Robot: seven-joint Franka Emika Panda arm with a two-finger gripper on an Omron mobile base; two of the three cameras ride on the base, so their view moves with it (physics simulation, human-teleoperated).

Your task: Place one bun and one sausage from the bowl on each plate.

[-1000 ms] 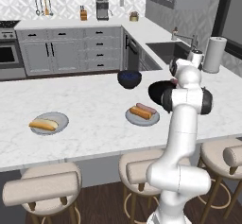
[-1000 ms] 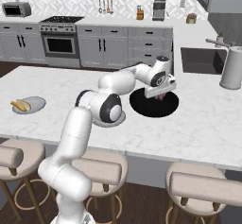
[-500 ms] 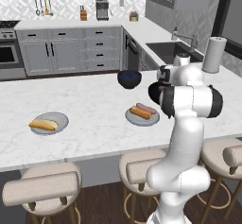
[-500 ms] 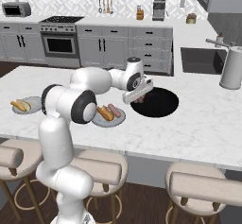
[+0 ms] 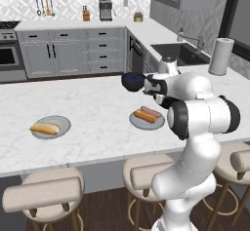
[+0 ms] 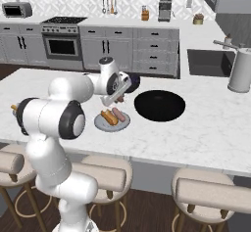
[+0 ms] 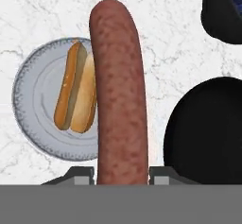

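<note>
Left base view: far plate [image 5: 50,126] carries one bun [image 5: 45,128]; near plate [image 5: 146,120] carries a bun and a sausage side by side; the arm folds back over the counter, its wrist near the dark blue bowl [image 5: 132,81]. Right base view: black bowl [image 6: 160,105] sits just beside the near plate; gripper [image 6: 117,97] hangs above that plate, tilted. Hand view: gripper [image 7: 122,173] clamped on a sausage [image 7: 119,90], which partly hides a plate with a bun.
</note>
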